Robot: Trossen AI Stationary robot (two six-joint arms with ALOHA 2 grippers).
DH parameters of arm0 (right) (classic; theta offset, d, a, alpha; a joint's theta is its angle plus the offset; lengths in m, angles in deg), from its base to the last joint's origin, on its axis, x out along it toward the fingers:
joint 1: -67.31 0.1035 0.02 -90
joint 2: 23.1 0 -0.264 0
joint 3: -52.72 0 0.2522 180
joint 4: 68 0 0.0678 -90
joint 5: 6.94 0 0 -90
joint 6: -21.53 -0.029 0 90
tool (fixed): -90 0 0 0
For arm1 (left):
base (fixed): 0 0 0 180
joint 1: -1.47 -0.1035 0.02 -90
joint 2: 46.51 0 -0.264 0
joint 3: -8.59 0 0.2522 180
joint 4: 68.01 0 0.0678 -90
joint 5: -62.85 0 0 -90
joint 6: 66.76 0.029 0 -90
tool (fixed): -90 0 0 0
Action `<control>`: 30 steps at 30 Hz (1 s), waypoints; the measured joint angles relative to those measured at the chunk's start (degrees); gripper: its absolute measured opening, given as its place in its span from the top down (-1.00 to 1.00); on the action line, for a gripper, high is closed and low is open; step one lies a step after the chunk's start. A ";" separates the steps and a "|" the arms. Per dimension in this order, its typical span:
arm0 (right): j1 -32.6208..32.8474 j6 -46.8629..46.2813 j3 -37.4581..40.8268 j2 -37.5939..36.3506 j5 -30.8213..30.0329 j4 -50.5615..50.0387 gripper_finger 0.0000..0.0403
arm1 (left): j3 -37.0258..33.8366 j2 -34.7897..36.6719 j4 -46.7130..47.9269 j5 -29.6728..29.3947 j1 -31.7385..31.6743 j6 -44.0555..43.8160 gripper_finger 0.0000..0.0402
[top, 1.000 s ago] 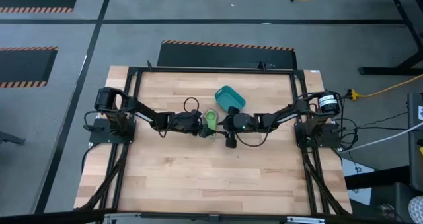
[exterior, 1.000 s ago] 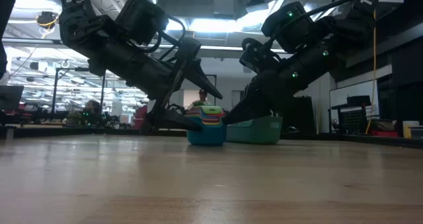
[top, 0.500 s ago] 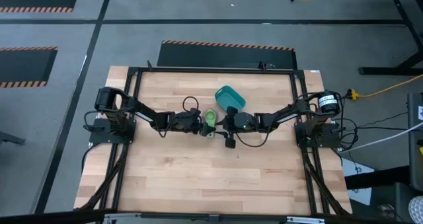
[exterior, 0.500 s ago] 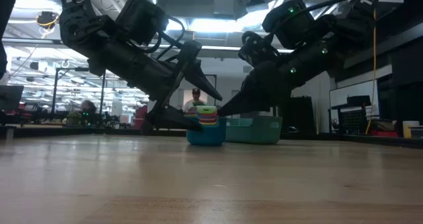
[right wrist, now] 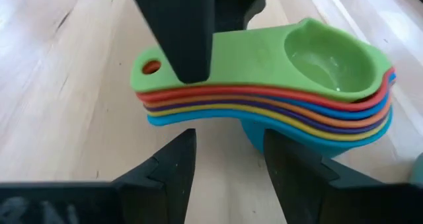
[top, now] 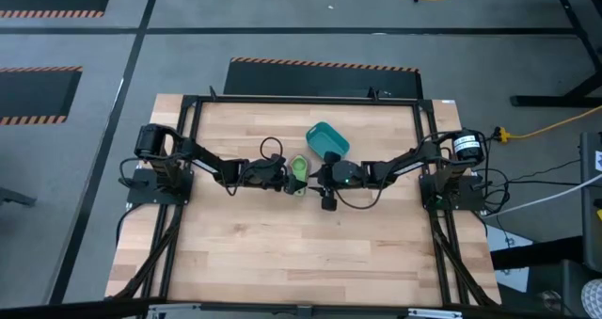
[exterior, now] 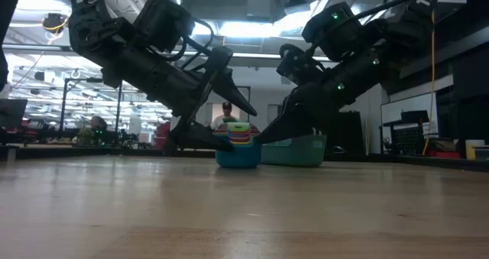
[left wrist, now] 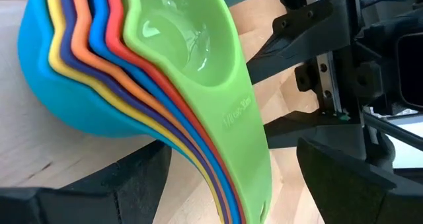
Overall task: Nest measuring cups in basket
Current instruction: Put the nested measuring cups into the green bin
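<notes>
The measuring cups [top: 298, 171] sit nested in one stack, green on top and light blue at the bottom. The blue bowl's base rests on the table [exterior: 238, 158], just near of the teal basket [top: 327, 140]. My left gripper [left wrist: 232, 154] is open, and the stacked handles [left wrist: 244, 151] run out between its fingers. My right gripper [right wrist: 228, 141] is open too. It is low at the stack's right side and looks at the stack [right wrist: 317, 52] side-on. My left gripper has one finger [right wrist: 175, 32] reaching down over the green handle [right wrist: 231, 52] and the other low by the table [left wrist: 132, 184]. Whether either finger touches the handles, I cannot tell.
The basket [exterior: 298, 150] stands just behind the stack and my right gripper [exterior: 261, 137]. Both arms meet at the table's middle [top: 315, 176]. Bare wood lies toward the near edge [top: 301, 253]. A person shows in the room far behind the table.
My right gripper rose slightly beside the stack, then sank back to about where it was. The stack and my left gripper kept their places.
</notes>
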 joint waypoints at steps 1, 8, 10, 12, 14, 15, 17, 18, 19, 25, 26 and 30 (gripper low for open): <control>0.00 -0.16 0.00 0.00 0.03 0.08 0.10 | 0.00 0.01 0.00 0.01 0.00 -0.02 -0.59; 0.00 -0.51 -0.07 2.96 2.38 5.30 0.10 | 0.00 0.00 -0.02 0.00 0.00 -0.06 -0.59; 0.01 -0.26 -0.09 5.08 3.46 7.36 0.10 | 0.00 0.01 -0.01 0.02 0.00 -0.05 -0.59; 0.04 -0.47 -0.71 6.32 3.68 8.75 0.10 | 0.00 0.00 -0.02 0.02 0.00 -0.06 -0.59; 0.00 -0.75 -1.42 7.11 3.70 9.45 0.10 | 0.00 0.00 0.00 0.02 0.00 -0.04 -0.59; 0.00 -1.15 -2.01 7.47 3.72 9.55 0.10 | 0.00 0.00 -0.01 0.02 0.00 -0.04 -0.59; 0.00 -1.18 -3.25 8.10 3.79 9.53 0.10 | 0.00 0.00 0.00 0.02 0.00 -0.04 -0.59; 0.00 -1.08 -3.68 8.30 3.85 9.34 0.10 | 0.00 0.02 0.02 0.00 0.00 -0.04 -0.59; 0.00 -0.73 -4.17 8.53 3.85 8.87 0.10 | 0.00 0.00 0.11 0.00 0.00 -0.04 -0.58; 0.02 0.05 -4.59 8.61 3.91 8.22 0.10 | -0.02 0.00 0.17 0.01 -0.02 -0.01 -0.47; 0.01 0.00 -4.59 8.61 4.27 8.22 0.10 | -0.02 0.00 0.15 0.02 -0.02 -0.01 -0.45; 0.02 -0.04 -4.59 8.61 6.06 8.20 0.10 | -0.02 0.00 0.07 0.04 0.00 -0.01 -0.37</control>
